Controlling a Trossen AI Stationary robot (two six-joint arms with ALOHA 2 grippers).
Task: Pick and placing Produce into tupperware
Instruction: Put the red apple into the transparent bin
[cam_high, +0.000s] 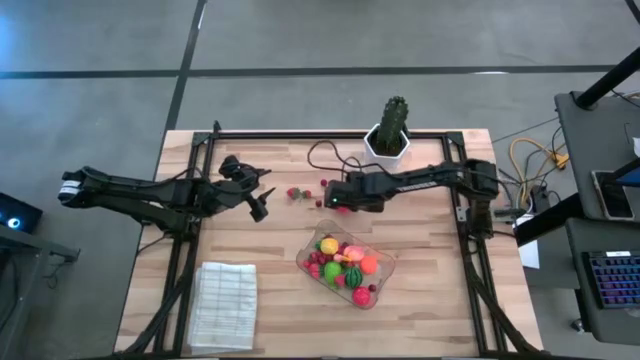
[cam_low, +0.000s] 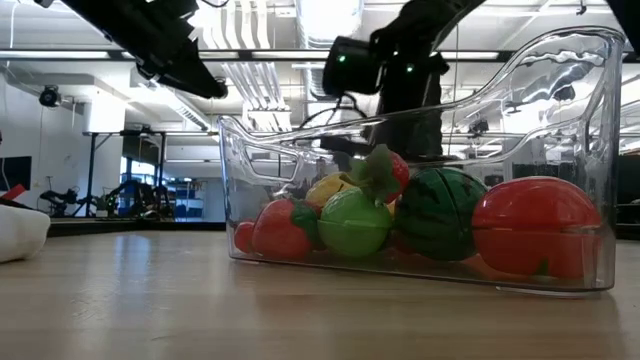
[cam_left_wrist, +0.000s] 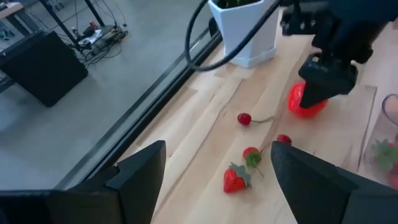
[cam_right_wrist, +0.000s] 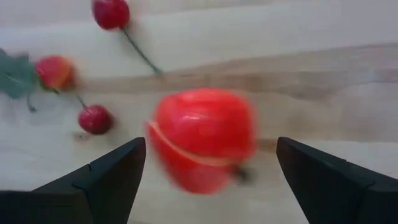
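The clear tupperware (cam_high: 385, 268) stands near the table's middle and holds several toy fruits, among them a striped melon ball (cam_low: 440, 212) and a green piece (cam_low: 352, 222). On the table beyond it lie loose produce: a round red fruit (cam_right_wrist: 202, 140), a strawberry (cam_left_wrist: 234, 180), a smaller strawberry (cam_left_wrist: 251, 154) and two cherries (cam_left_wrist: 244, 119) (cam_left_wrist: 283, 139). My right gripper (cam_right_wrist: 211, 149) hangs open, pointing down over the red fruit, one finger on each side and clear of it. My left gripper (cam_left_wrist: 217, 151) stands open above the table, left of the strawberries.
A dark green cactus in a white pot (cam_high: 390, 135) stands at the far edge behind the right arm. A white ribbed cloth (cam_high: 222, 305) lies folded at the near left. Black frame rails (cam_high: 185, 240) run along the table's sides and far edge.
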